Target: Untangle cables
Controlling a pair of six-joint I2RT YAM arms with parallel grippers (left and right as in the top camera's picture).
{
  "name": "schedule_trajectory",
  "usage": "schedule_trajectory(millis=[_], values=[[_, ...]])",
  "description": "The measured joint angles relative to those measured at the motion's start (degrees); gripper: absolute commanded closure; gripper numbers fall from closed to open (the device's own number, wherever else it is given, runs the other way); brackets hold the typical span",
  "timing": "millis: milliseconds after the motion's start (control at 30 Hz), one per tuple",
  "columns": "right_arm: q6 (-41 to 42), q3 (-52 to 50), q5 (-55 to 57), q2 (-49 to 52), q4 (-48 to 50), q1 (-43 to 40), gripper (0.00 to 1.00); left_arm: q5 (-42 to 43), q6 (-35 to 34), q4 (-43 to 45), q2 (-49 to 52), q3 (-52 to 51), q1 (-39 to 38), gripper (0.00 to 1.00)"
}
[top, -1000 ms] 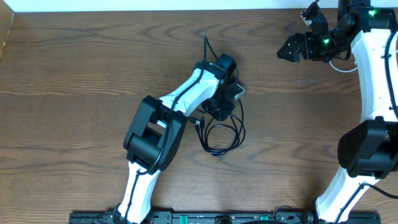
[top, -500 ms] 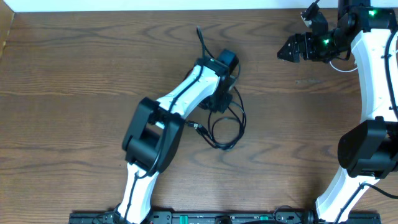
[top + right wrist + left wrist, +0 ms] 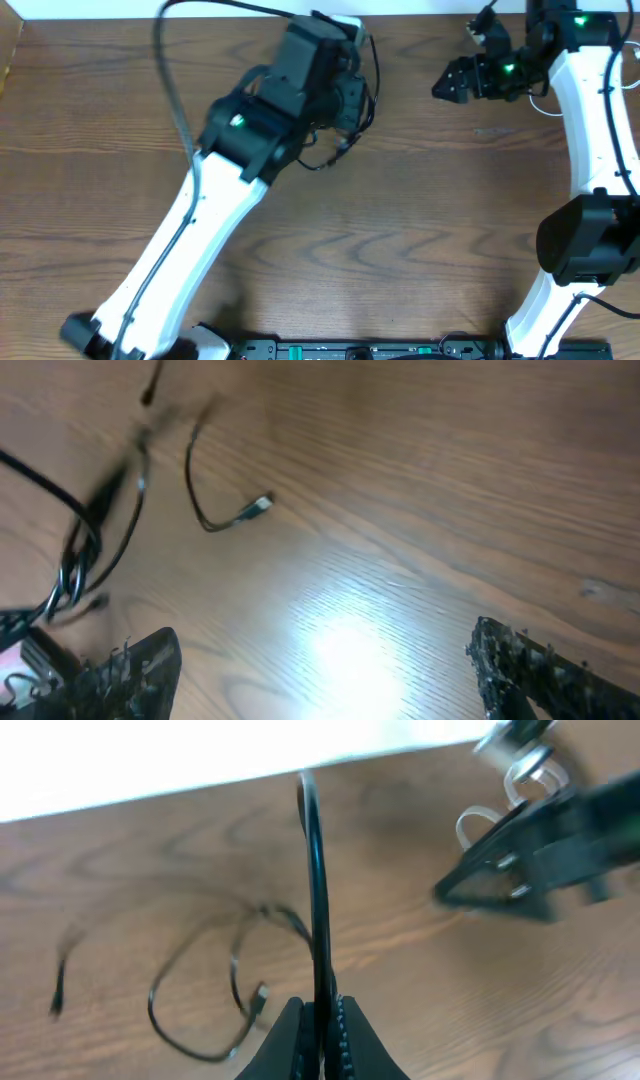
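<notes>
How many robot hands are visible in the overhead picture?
2. The left hand is at top centre, shut on the black cable; the right hand is at top right, open.

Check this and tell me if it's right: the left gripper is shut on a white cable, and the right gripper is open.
Not quite. The left gripper is shut on a black cable, not a white one. The left wrist view shows the dark cord clamped between its fingers. The rest holds: the right gripper is open.
</notes>
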Motion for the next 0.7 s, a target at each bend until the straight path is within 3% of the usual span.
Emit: schedule_trajectory(millis=[367,700], values=[[0.5,0.0,-6.5,0.0,2.2,4.4,0.12,0.0,-5.1,6.3,-1.5,-0.1,2.3,0.92],[8.0,-1.8,-7.1,0.0,10.2,4.4,0.13,-0.1,-11.1,13.2,-6.8,-0.2,4.2,0.93]])
